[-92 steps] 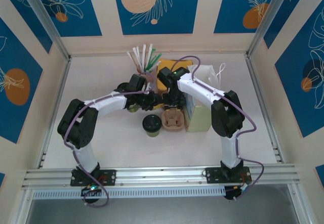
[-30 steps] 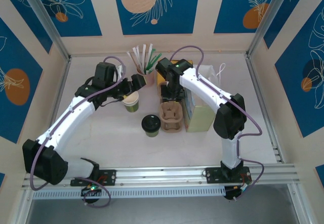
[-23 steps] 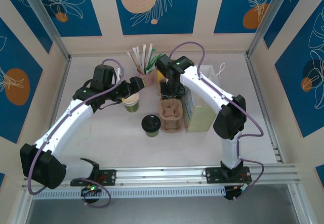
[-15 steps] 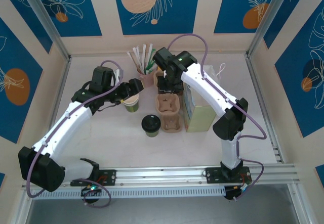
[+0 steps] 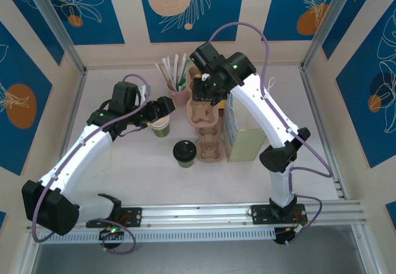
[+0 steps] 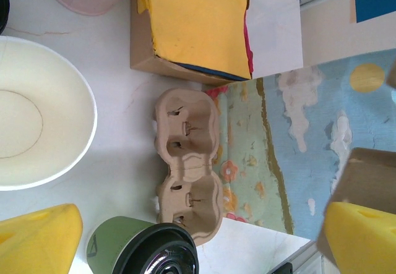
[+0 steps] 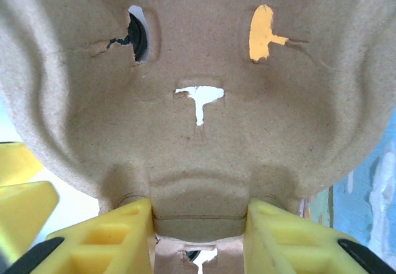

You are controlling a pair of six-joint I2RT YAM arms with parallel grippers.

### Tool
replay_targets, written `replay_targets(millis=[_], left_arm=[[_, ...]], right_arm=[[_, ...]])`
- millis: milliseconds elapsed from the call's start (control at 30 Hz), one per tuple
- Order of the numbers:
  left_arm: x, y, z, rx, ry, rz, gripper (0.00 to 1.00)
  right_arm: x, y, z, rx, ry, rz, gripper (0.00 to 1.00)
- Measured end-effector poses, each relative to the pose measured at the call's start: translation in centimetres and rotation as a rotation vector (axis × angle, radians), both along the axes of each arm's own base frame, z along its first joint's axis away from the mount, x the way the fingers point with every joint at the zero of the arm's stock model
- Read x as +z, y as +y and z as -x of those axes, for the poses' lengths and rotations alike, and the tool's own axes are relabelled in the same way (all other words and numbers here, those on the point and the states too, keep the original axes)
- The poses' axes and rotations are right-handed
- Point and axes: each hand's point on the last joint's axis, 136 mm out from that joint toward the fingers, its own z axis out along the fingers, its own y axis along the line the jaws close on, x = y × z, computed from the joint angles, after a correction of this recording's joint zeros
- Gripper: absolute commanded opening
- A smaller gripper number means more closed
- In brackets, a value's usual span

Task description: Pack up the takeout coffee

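Note:
The takeout coffee [image 5: 185, 153], an olive-green cup with a black lid, stands on the table just left of a cardboard cup carrier [image 5: 210, 148]. In the left wrist view the coffee [image 6: 145, 250] sits at the bottom edge, touching that carrier [image 6: 189, 162]. My right gripper [image 5: 202, 98] is shut on a second cardboard carrier [image 5: 203, 112] and holds it in the air behind the first. The yellow fingers [image 7: 105, 240] of the right gripper [image 7: 199, 227] pinch the middle bridge of the held carrier [image 7: 198, 57]. My left gripper [image 5: 164, 108] hangs open over the lidless green cup [image 5: 160, 126].
A pink cup of straws [image 5: 179, 92] stands at the back. A pale floral bag [image 5: 245, 139] stands right of the carriers. A box of yellow napkins [image 6: 198, 26] lies behind them. The lidless cup [image 6: 37, 132] shows its white inside.
My right gripper has lifted one carrier up and towards the back, off another carrier that stays on the table. The left arm has risen and moved aside and now holds still.

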Motion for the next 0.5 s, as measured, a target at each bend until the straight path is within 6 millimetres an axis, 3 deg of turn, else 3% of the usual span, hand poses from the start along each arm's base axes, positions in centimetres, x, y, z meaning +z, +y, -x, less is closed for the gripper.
replay_targets(millis=[300, 500], left_arm=[[-0.1, -0.1, 0.1, -0.004, 0.003, 0.003, 1.0], [-0.1, -0.1, 0.1, -0.006, 0.003, 0.005, 1.0]], right_arm=[[4.8, -1.3, 0.8, 0.009, -0.148, -0.026, 0.35], [9.3, -3.5, 1.6, -0.007, -0.29, -0.068, 0.35]])
